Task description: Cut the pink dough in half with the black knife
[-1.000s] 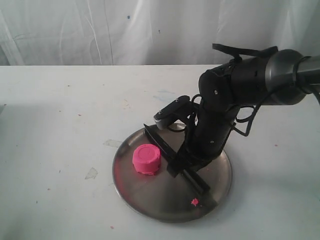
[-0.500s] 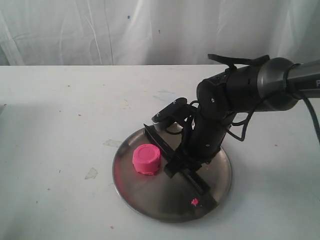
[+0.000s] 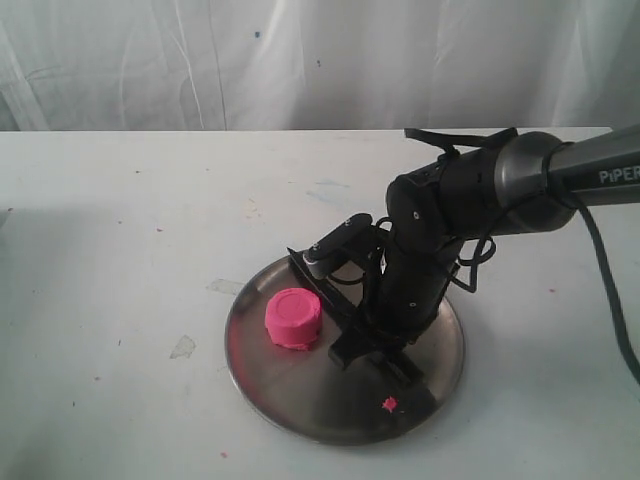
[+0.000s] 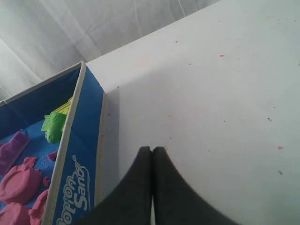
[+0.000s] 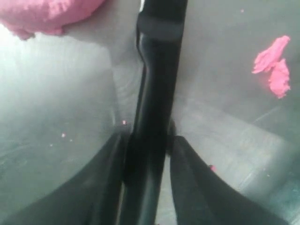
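The pink dough is one whole round puck on the left half of the steel plate; its edge also shows in the right wrist view. The black knife lies slantwise across the plate just right of the dough, apart from it. My right gripper is down on the knife's handle, with a fingertip pressed against each side of it. My left gripper is shut and empty over bare table, out of the exterior view.
A small pink crumb lies near the plate's front rim, and more crumbs show beside the knife. A blue sand-toy box with pink and green moulds stands next to the left gripper. White table surrounds the plate.
My right arm has sunk lower and leaned a little left over the plate. Its fingers now sit on both sides of the knife's handle. The dough and the knife lie where they were.
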